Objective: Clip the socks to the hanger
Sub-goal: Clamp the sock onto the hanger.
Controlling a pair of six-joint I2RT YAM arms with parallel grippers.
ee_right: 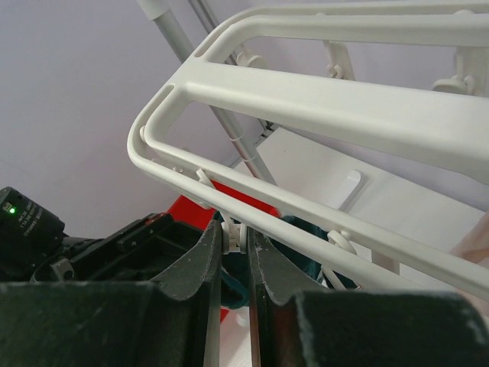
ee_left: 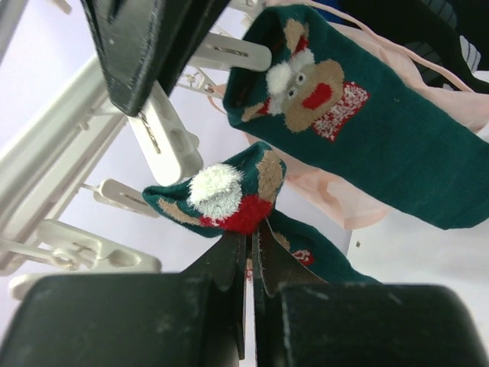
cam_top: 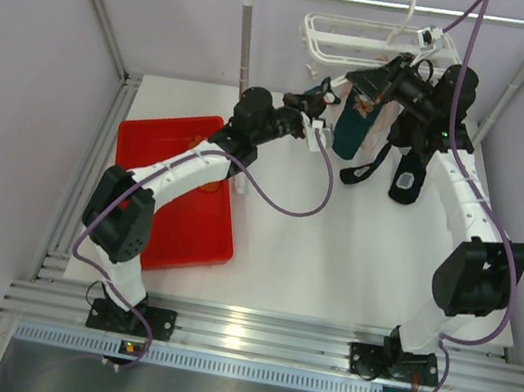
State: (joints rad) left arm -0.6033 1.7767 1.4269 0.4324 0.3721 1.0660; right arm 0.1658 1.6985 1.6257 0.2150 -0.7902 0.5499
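The white hanger (cam_top: 356, 38) hangs from the metal rail; its frame fills the right wrist view (ee_right: 344, 107). My left gripper (ee_left: 250, 229) is shut on the cuff of a dark teal sock (ee_left: 229, 191) with a reindeer patch, held up just under the hanger's white clips (ee_left: 164, 141). A second teal sock (ee_left: 367, 130) hangs from a clip beside it and shows from above (cam_top: 352, 131). My right gripper (ee_right: 234, 229) is shut on a white clip (ee_right: 234, 238) under the frame's edge, squeezing it. An orange sock (cam_top: 209, 185) lies in the red tray, mostly hidden by my left arm.
A red tray (cam_top: 178, 212) sits at the left of the table. Pale pink socks (ee_left: 435, 95) and long black socks (cam_top: 408, 176) hang from the hanger behind the teal one. The rail stand's posts (cam_top: 241, 40) rise at the back. Grey walls close both sides.
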